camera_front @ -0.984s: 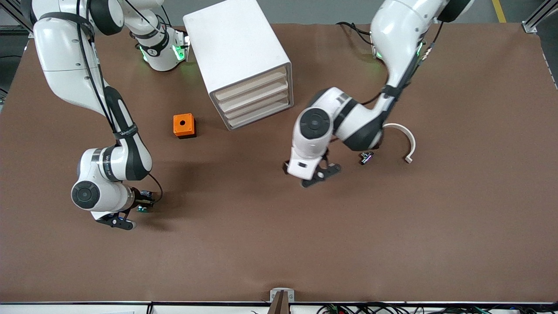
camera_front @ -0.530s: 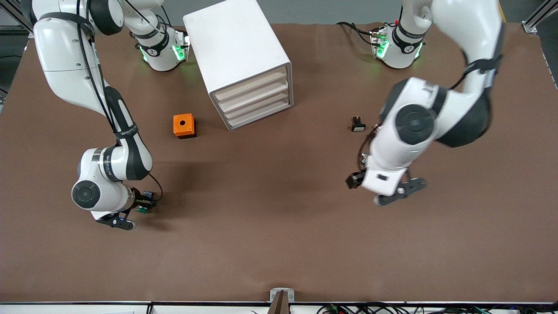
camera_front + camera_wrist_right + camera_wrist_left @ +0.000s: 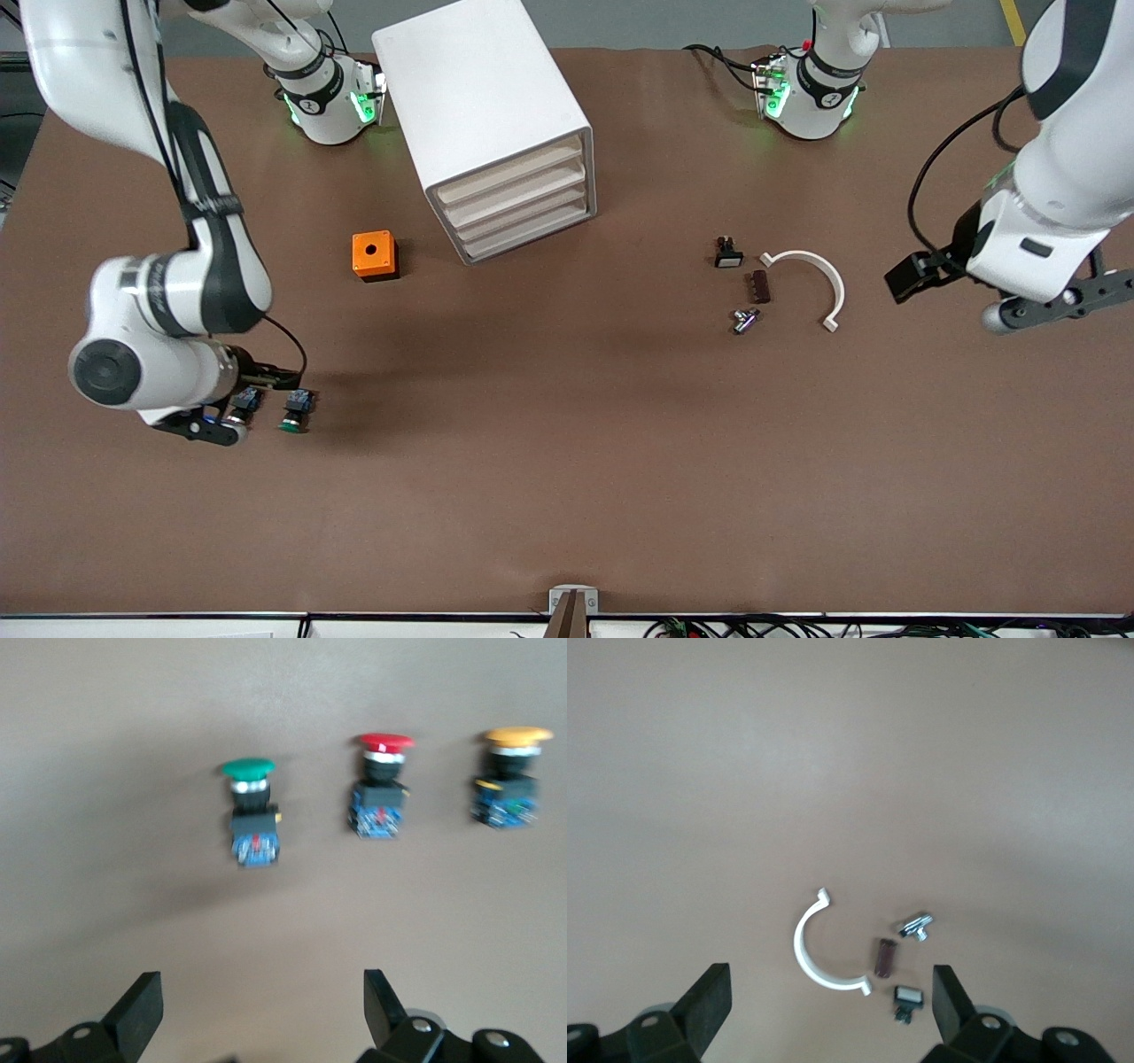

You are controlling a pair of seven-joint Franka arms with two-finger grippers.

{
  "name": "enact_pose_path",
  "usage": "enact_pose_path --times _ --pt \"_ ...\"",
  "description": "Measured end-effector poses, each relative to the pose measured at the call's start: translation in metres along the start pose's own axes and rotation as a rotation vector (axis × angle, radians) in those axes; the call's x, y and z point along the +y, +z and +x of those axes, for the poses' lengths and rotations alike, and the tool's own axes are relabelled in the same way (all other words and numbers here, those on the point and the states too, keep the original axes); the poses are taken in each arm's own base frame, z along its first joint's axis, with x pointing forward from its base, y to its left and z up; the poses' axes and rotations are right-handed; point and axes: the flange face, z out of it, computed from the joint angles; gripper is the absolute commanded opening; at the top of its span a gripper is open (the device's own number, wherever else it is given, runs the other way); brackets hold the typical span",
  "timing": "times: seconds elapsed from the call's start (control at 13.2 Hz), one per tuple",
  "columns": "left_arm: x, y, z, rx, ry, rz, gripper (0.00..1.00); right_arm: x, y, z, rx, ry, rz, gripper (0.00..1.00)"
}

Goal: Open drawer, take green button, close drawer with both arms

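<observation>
A: Where is the green button (image 3: 251,813) sitting?

B: It is lying on the brown table (image 3: 567,461) toward the right arm's end, free of any grip, with a red-capped button (image 3: 381,784) and an orange-capped button (image 3: 509,775) lined up beside it.

A: And the right gripper (image 3: 262,1014)?

B: It is moving up and away from the buttons with its fingers spread wide, holding nothing.

A: What is the left gripper (image 3: 829,1014) doing?

B: It is hovering over the left arm's end of the table, fingers spread and empty, near a white curved clip (image 3: 819,279), a dark block (image 3: 759,286) and a small metal piece (image 3: 744,320).

A: The drawer unit (image 3: 496,124)?

B: All of its drawers are sitting flush.
</observation>
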Motion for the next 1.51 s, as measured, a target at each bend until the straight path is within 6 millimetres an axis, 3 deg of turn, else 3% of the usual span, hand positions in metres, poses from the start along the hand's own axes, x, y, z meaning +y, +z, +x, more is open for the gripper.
enact_pose_path --times 0.38,0.61,0.76,0.98,1.14,1.29,1.51 --pt "0.004 0.011 -0.003 -0.035 0.036 -0.006 1.00 0.038 -0.156 -0.099 0.062 -0.130 0.026 1.00" --pt "0.002 0.013 -0.004 -0.049 0.041 -0.001 1.00 0.070 -0.218 -0.154 0.119 -0.196 0.041 1.00" --pt "-0.014 0.015 0.002 -0.059 0.080 0.000 1.00 0.091 -0.233 -0.167 0.139 -0.214 0.048 1.00" --pt "-0.057 0.019 0.017 -0.076 0.133 -0.039 1.00 0.122 -0.231 -0.161 0.138 -0.265 0.062 1.00" --pt "-0.079 0.023 0.024 -0.084 0.161 -0.056 1.00 0.128 -0.237 -0.162 0.149 -0.284 0.070 1.00" --pt "-0.076 0.023 0.023 -0.083 0.197 -0.059 1.00 0.128 -0.244 -0.165 0.155 -0.288 0.069 1.00" --pt "-0.056 0.015 0.017 -0.060 0.228 -0.055 1.00 0.128 -0.245 -0.165 0.153 -0.288 0.069 1.00"
